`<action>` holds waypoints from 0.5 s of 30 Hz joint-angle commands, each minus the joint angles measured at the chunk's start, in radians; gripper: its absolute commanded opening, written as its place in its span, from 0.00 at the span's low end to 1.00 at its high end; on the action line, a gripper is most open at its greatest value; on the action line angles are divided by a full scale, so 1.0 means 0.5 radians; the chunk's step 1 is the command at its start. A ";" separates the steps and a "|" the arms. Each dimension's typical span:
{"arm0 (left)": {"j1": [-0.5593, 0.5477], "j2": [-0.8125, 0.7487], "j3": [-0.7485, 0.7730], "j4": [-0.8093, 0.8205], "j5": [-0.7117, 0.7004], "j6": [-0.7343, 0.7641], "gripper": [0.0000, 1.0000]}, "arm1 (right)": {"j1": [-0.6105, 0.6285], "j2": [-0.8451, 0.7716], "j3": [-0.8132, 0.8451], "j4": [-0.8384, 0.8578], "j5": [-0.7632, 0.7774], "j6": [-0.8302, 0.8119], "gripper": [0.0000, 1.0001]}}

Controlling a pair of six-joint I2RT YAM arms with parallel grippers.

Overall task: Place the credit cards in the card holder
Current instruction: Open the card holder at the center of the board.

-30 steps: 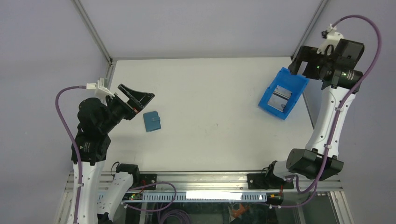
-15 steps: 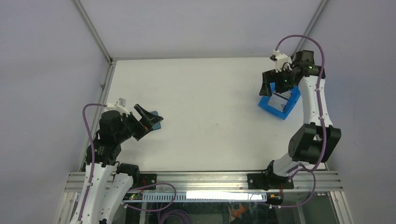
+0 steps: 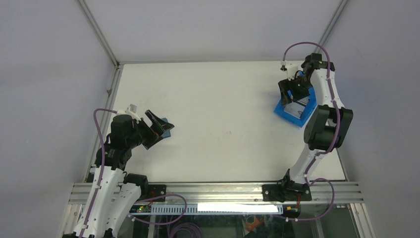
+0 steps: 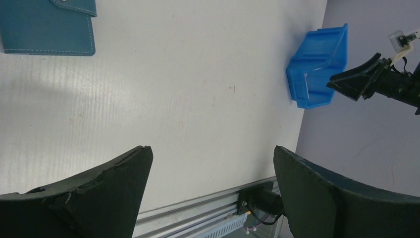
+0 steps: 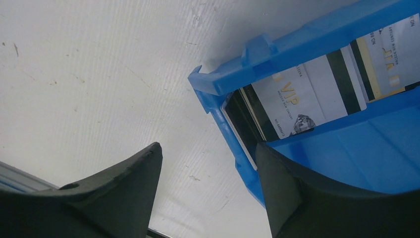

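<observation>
Credit cards (image 5: pixel 302 99) in blue bin (image 5: pixel 307 39), one reads "VIP"; both jaws spread.

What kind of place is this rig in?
Probably a lab robot cell: bare white table inside plain grey panels, left arm and right arm on an aluminium rail, and only staged props, a blue bin of cards and a teal wallet.

Bright, even overhead light is falling on the white bench (image 3: pixel 223 124), throwing only faint, soft shadows; a pale sheen is showing in the left wrist view.
</observation>
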 commanded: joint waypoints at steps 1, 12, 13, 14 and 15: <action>-0.011 -0.005 0.015 0.086 -0.086 0.020 0.98 | -0.033 -0.003 0.051 -0.093 -0.011 -0.170 0.72; -0.011 0.210 0.086 -0.154 -0.449 0.046 0.81 | -0.134 0.005 0.005 -0.289 -0.255 -0.392 0.72; -0.011 0.261 0.118 -0.228 -0.559 0.069 0.78 | -0.132 -0.026 -0.011 -0.295 -0.304 -0.383 0.72; -0.011 0.329 0.146 -0.273 -0.663 0.105 0.75 | -0.120 -0.058 -0.029 -0.293 -0.339 -0.362 0.72; -0.011 0.409 0.185 -0.315 -0.756 0.137 0.73 | -0.105 -0.092 -0.040 -0.286 -0.371 -0.334 0.72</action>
